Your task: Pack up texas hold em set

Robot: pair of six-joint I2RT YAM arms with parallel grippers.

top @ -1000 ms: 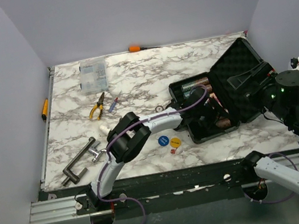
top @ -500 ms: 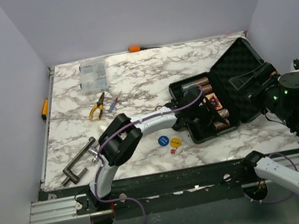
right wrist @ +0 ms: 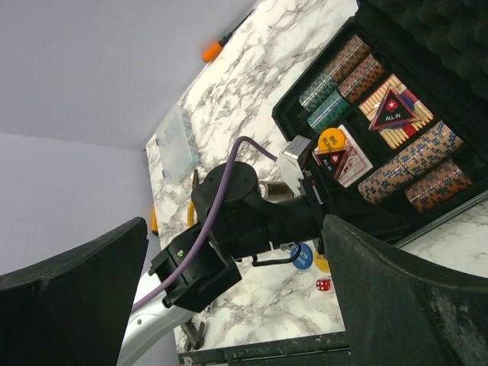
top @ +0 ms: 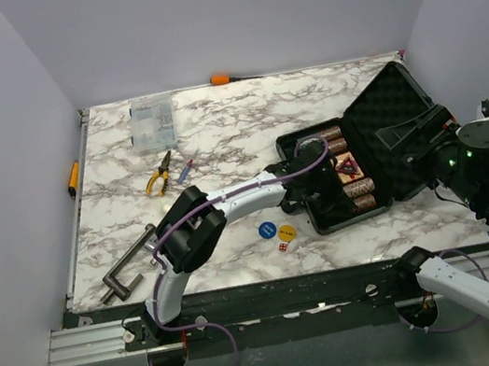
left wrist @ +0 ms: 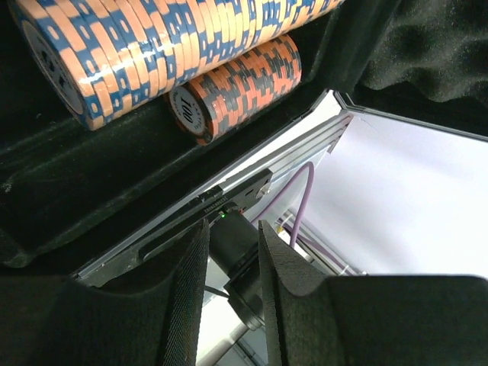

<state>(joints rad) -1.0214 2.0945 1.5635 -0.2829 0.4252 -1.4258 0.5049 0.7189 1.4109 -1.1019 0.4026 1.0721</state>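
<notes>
While the case lies open, the left arm reaches over it

Black case sits open at the right of the table, with chip stacks and cards inside it. The left gripper is above the case, its fingers a narrow gap apart with nothing between them. The right gripper hangs spread wide and empty. 1 blue disc, 1 yellow disc and 1 red die lie on the table just beside the case.

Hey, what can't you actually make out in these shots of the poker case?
- Left gripper fingertips: top view, hidden under its own arm.
- Yellow disc on the table: right wrist view, partly behind a finger of the right gripper.
- Chip stacks: left wrist view, cut off by the frame's edges.
- Red die pips: top view, too small.
</notes>
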